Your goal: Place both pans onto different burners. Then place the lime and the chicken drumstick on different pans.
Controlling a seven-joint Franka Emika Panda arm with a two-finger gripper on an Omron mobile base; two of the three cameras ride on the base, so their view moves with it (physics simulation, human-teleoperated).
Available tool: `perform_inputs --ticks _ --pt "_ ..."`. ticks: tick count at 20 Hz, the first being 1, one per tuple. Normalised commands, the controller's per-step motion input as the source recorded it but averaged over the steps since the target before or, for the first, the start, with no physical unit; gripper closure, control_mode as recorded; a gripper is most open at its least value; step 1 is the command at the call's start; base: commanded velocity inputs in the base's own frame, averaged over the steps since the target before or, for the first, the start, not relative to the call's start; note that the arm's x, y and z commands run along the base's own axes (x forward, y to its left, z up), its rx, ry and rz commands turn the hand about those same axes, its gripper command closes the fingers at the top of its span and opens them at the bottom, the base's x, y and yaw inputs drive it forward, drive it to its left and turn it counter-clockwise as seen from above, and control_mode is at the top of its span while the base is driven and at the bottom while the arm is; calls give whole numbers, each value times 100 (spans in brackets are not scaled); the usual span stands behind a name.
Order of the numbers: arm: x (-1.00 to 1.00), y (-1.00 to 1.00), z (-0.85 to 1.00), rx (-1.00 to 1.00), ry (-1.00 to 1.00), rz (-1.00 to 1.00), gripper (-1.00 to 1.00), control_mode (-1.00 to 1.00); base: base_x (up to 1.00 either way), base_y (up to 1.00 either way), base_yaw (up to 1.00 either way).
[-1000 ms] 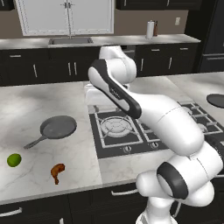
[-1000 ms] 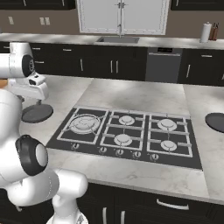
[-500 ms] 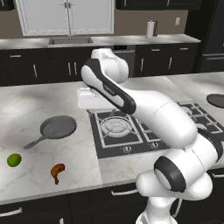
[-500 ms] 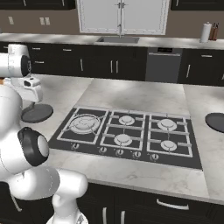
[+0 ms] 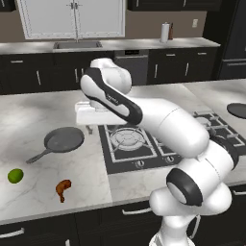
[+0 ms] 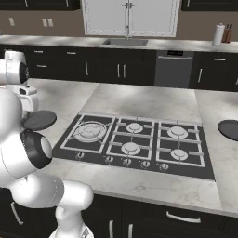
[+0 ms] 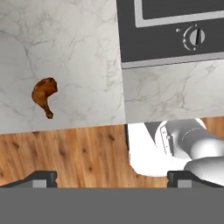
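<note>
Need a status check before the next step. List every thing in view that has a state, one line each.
gripper: open, empty, above the counter's front edge, right of the chicken drumstick.
grey pan: on the counter left of the cooktop, empty.
dark pan: on the counter right of the cooktop, empty.
lime: loose on the counter.
chicken drumstick: loose on the counter, near its front edge.
burners: all bare, no pan on any.
</note>
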Motion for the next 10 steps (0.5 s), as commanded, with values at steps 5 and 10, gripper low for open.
perform_inputs --ticks 5,10 --pt "0 22 -21 0 -1 0 -100 -100 0 0 0" --pt "0 28 -17 0 -4 -2 -100 -100 0 0 0"
